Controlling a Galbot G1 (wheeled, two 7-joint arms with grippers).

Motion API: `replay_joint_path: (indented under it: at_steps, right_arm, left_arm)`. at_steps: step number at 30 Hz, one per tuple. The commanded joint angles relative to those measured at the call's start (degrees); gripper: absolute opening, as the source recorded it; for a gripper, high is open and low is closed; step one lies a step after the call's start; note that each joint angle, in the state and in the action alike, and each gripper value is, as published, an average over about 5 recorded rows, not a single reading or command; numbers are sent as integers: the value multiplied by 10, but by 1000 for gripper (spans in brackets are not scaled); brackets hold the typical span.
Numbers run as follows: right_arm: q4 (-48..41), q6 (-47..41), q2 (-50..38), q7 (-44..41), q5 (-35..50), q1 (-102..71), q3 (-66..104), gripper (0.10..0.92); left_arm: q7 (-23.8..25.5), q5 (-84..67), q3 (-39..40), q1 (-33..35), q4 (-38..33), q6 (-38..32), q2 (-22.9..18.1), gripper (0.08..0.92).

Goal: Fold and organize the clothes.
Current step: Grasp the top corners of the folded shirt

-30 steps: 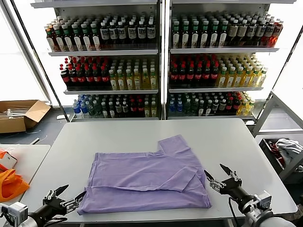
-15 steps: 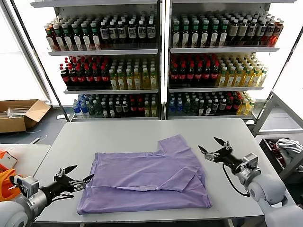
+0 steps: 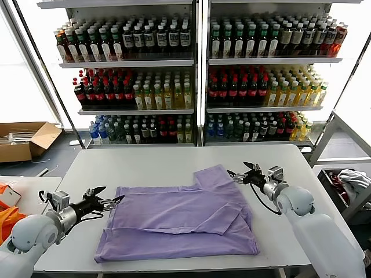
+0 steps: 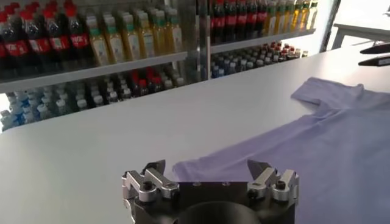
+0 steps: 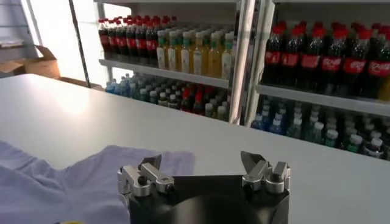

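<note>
Nearest to me, the lavender T-shirt (image 3: pixel 179 223) lies flat on the grey table (image 3: pixel 151 165), partly folded, its front hem close to the table's near edge and one sleeve (image 3: pixel 214 176) reaching toward the far side. My left gripper (image 3: pixel 106 202) hovers just beside the shirt's left edge, fingers spread apart and grasping nothing; in the left wrist view (image 4: pixel 210 176) the purple cloth (image 4: pixel 304 146) begins right ahead of the open fingertips. My right gripper (image 3: pixel 243 172) sits just beside the far sleeve, likewise released, with both fingers apart; the right wrist view (image 5: pixel 201 170) shows the sleeve's edge (image 5: pixel 97 176) under its fingers. On a side table at far left lies an orange fabric item (image 3: pixel 10 223). Beyond the table stand shelves of bottled drinks (image 3: pixel 191 81), with a cardboard box (image 3: pixel 23 141) on the floor to the left.
</note>
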Motion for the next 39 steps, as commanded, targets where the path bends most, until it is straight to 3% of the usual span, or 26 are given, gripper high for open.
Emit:
replay_joint_path:
  at_steps: [1,14,21,39]
  right_arm:
    - [-78,-27,29,12,23,60,-54,823]
    - [-120,-42,66,24,24,94,-78,805]
    - [-138,-43,78,22,22,104,-98,624]
    - [-68,-50,51,23,51,66,-84,124]
  left_arm:
    - [4,0,98,-139,106,-2,-22,823]
    - [3,3,133,-166,141,6,-53,822]
    - [13,16,129,-140,139,11,-49,806]
    - [34,18,127,-131,137,14,-46,308]
